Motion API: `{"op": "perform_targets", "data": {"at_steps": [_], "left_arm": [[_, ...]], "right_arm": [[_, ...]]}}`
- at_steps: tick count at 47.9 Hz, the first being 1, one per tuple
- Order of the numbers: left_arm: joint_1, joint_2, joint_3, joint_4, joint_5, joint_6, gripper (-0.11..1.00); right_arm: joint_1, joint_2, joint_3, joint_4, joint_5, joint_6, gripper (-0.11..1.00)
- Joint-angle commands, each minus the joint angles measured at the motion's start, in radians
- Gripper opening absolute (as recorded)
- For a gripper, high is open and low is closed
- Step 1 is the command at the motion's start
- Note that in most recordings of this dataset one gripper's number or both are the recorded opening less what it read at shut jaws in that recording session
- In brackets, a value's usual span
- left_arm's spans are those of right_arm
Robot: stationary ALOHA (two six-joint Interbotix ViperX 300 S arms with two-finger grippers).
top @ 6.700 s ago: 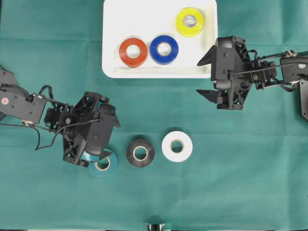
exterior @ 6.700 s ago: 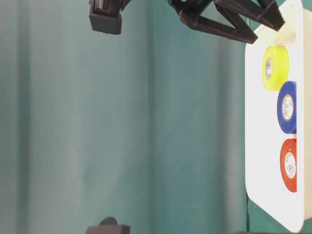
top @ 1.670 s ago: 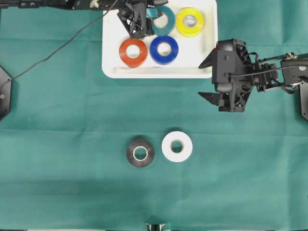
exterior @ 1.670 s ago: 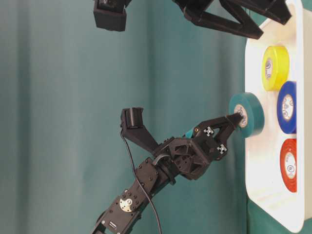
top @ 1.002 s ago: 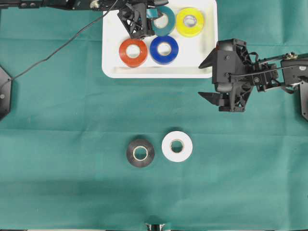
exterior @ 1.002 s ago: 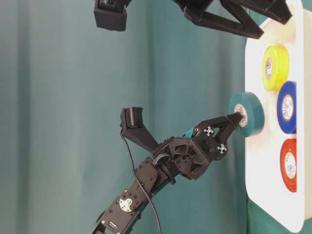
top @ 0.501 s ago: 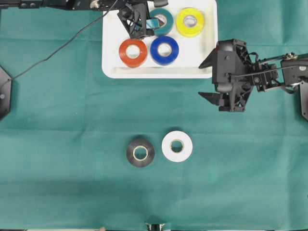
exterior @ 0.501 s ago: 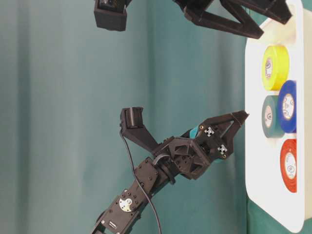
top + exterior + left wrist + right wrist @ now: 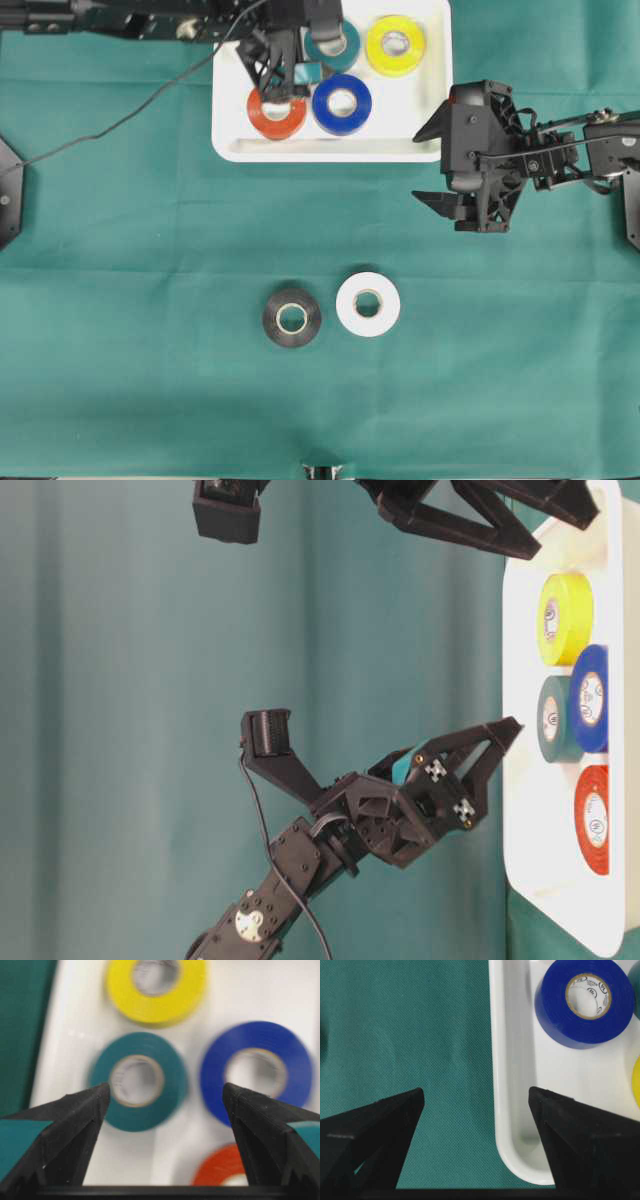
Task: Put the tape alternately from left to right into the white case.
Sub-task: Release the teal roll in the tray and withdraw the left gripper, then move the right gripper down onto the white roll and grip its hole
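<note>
The white case (image 9: 232, 135) at the top middle holds a yellow roll (image 9: 395, 45), a blue roll (image 9: 341, 104), an orange-red roll (image 9: 270, 118) and a teal roll (image 9: 333, 47) of tape. My left gripper (image 9: 283, 75) hovers open above the case, partly covering the teal and orange-red rolls. In the left wrist view the teal roll (image 9: 137, 1082) lies flat on the case floor, free between the spread fingers, beside the blue roll (image 9: 257, 1070). A black roll (image 9: 292, 318) and a white roll (image 9: 368, 304) lie on the cloth. My right gripper (image 9: 418, 163) hangs open and empty by the case's right corner.
Green cloth covers the whole table. The left arm and its cable (image 9: 130, 110) stretch across the top left. From table level the left gripper's fingertips reach over the case's edge. The case rim (image 9: 495, 1060) passes between the right gripper's fingers.
The left gripper has opened and let go of the teal roll, which now lies flat in the case. It has then backed off a little. The right arm has not moved.
</note>
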Motion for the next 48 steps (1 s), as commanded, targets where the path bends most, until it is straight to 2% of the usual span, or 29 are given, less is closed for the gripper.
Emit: {"op": "perform_targets", "data": {"at_steps": [1, 36, 42, 48], "left_arm": [[-0.028, -0.055, 0.009, 0.0, -0.008, -0.002, 0.94], [-0.276, -0.186, 0.199, -0.005, -0.008, -0.012, 0.94], [-0.31, -0.199, 0.224, -0.005, -0.006, -0.04, 0.94], [-0.339, -0.216, 0.249, -0.003, -0.008, -0.097, 0.94]], "right_arm": [[0.003, -0.018, -0.008, 0.0, -0.008, 0.002, 0.83], [0.003, -0.018, -0.008, 0.0, -0.02, 0.002, 0.83], [0.003, -0.018, -0.008, 0.0, -0.02, 0.002, 0.83], [0.003, -0.018, -0.009, 0.0, -0.018, 0.002, 0.83]]}}
